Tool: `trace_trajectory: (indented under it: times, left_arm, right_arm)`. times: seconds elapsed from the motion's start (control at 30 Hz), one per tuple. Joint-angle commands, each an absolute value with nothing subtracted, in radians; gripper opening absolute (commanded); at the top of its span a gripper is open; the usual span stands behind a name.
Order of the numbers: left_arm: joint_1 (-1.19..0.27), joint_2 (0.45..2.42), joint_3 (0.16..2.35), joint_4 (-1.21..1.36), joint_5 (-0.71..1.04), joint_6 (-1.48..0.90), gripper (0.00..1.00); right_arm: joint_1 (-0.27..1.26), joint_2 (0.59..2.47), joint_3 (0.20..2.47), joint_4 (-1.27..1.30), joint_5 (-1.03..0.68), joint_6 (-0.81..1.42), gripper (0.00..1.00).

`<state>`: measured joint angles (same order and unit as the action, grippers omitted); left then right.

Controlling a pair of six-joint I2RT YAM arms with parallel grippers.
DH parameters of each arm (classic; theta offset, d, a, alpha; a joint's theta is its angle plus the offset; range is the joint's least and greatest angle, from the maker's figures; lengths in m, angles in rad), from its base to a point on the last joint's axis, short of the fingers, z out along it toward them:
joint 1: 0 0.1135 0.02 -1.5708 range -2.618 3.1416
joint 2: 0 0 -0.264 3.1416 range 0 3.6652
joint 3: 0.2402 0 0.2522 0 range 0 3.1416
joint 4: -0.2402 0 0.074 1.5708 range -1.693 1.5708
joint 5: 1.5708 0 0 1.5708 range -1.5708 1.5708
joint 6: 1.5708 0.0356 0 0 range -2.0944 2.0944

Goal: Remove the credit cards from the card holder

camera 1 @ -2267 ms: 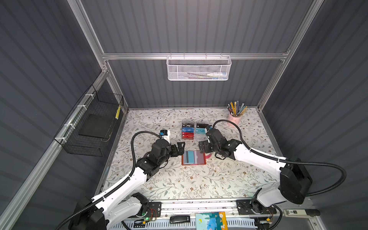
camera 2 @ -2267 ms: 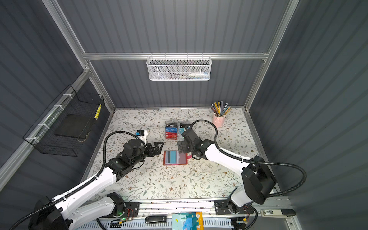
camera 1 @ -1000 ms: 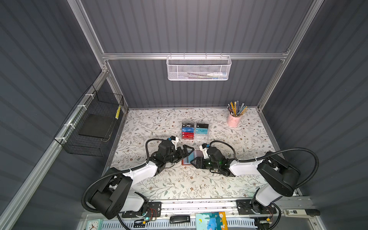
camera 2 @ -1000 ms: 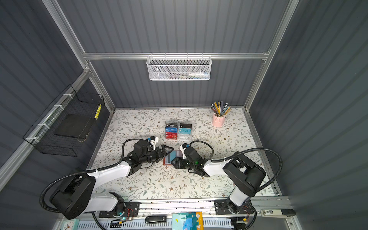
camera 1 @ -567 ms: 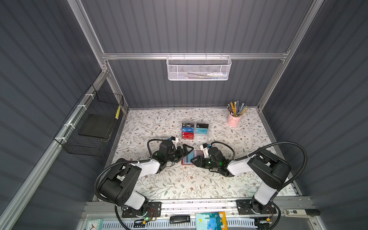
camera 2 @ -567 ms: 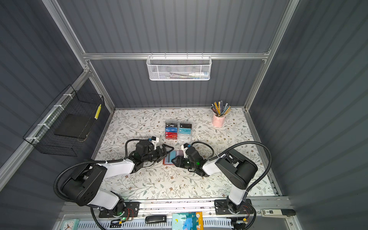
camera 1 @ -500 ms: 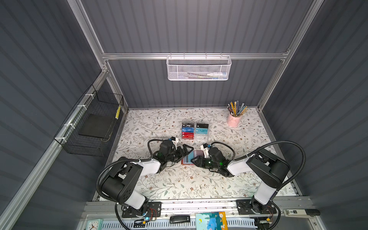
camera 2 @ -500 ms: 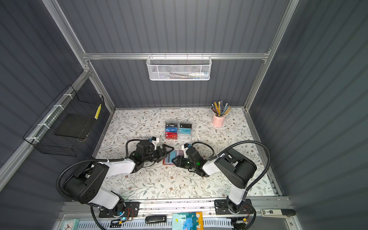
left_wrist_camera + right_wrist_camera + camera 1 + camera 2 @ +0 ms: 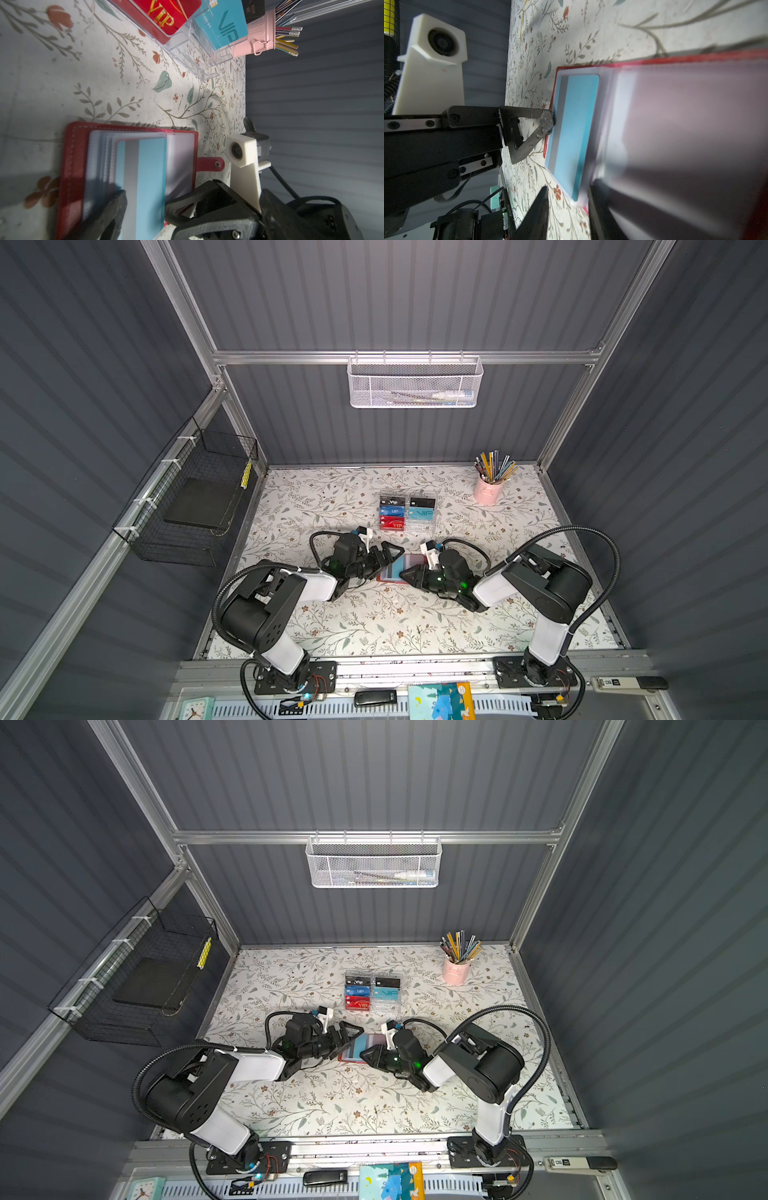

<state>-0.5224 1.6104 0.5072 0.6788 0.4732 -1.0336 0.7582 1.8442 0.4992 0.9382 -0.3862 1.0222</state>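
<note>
The left gripper (image 9: 386, 562) is spread wide and nothing is held in it; one of its fingertips (image 9: 547, 122) is pressed down on the near edge of the card holder (image 9: 72, 158), where the red cover meets the clear sleeve (image 9: 180, 158). The holder is thereby pinned open on the floral surface (image 9: 62, 87), lying between the two sets of fingers. In the clear sleeve a light-blue credit card (image 9: 149, 166) with a grey stripe is seen, seated inside and lying flat; no card is taken out yet. Just beyond that card, the right gripper (image 9: 570, 187) is set over the sleeve's corner with its fingers apart, one on each side; bare surface is visible between the sharper-seen finger (image 9: 539, 207) and the sleeve, so no grip is made. Whether the other finger, badly blurred, touches the plastic cannot be told. The card is judged light, thin, stiff and slick, while the sleeve is soft and likely to cling. It is best taken by its flat faces at the corner nearest the right fingers and drawn out along its length; the light holder would be dragged along unless pinned under the left fingertip.
</note>
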Motion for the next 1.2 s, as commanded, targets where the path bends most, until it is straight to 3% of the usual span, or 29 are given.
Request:
trace_trajectory:
  times: [0.0, 1.17]
  left_arm:
    - [-0.517, 1.635, 0.484, 0.692, 0.486, -1.039, 1.00]
    - [-0.502, 1.700, 0.437, 0.751, 0.507, -1.054, 1.00]
  right_arm:
    - [0.752, 1.863, 0.499, 0.969, -0.399, 1.034, 0.33]
    - [0.735, 1.960, 0.524, 1.114, -0.364, 1.147, 0.19]
